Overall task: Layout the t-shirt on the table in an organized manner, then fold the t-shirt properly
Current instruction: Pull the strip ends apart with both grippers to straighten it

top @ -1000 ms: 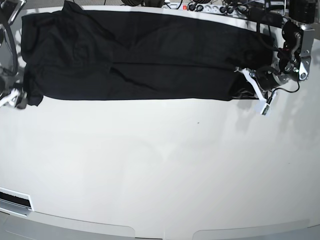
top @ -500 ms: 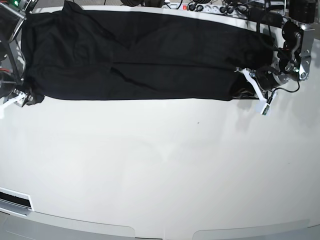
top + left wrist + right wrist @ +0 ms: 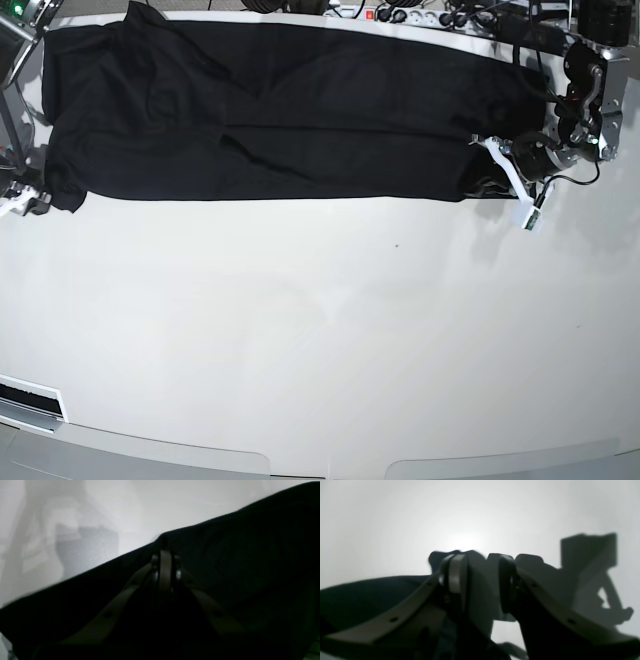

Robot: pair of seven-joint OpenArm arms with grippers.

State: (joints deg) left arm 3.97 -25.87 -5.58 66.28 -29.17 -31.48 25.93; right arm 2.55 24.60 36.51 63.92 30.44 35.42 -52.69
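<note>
The black t-shirt (image 3: pixel 280 110) lies as a long flat band across the far side of the white table (image 3: pixel 320 330). My left gripper (image 3: pixel 492 175) is at its right end. In the left wrist view, this gripper (image 3: pixel 165 555) is shut on the t-shirt (image 3: pixel 250 555) at its hem. My right gripper (image 3: pixel 25 200) hovers at the shirt's near left corner. Its wrist view shows the right gripper (image 3: pixel 480 565) with jaws apart and the table (image 3: pixel 395 517) and some of the t-shirt between them. The t-shirt (image 3: pixel 370 592) lies against the left finger (image 3: pixel 455 572).
A power strip with cables (image 3: pixel 410 15) runs along the table's back edge. A dark slot (image 3: pixel 30 400) sits at the near left corner. Bare white tabletop fills the whole near half, down to the curved front edge (image 3: pixel 330 470).
The right gripper shifted slightly at the shirt's left corner and its jaws have narrowed. The left gripper and the right end of the shirt have not moved.
</note>
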